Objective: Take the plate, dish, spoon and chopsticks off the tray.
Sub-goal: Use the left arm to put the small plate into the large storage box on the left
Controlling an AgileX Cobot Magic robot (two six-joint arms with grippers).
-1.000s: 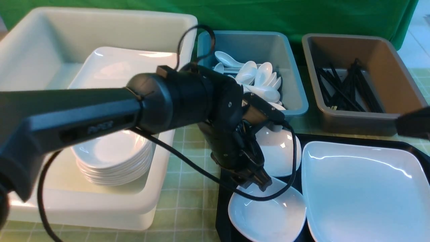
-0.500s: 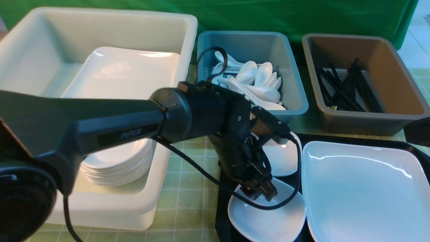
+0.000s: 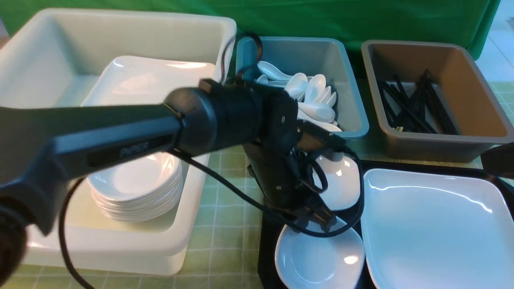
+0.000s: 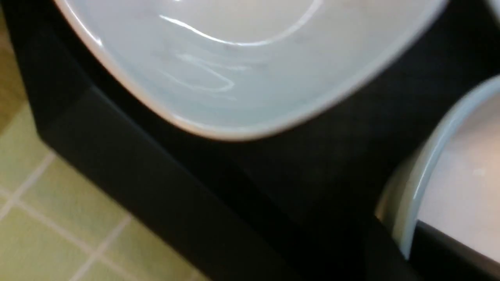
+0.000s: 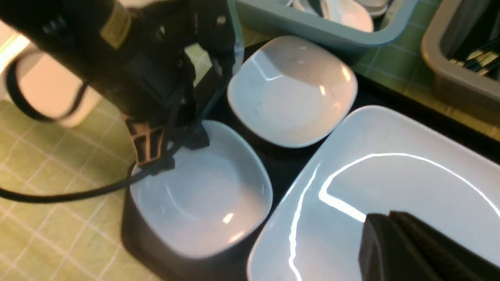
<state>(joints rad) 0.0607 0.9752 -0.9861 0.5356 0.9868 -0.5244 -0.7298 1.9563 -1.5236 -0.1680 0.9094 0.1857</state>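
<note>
The large glossy white plate (image 3: 433, 228) lies flat on the black tray (image 3: 266, 257); near dish (image 3: 317, 263) and far dish (image 3: 343, 184) lie to its left.

A deep white tub (image 3: 120, 15) fills the upper left of the front view. It holds a large white plate (image 3: 152, 80) and, lower in the frame, a stack of small dishes (image 3: 136, 192). At top centre a teal tub (image 3: 349, 100) holds white spoons (image 3: 313, 94). At upper right a brown tub (image 3: 474, 88) holds black sticks (image 3: 413, 108). All stand on a green-checked table (image 3: 229, 224).

Lab test bench, green backdrop (image 3: 401, 20), sorting tubs (image 3: 433, 142)
</note>
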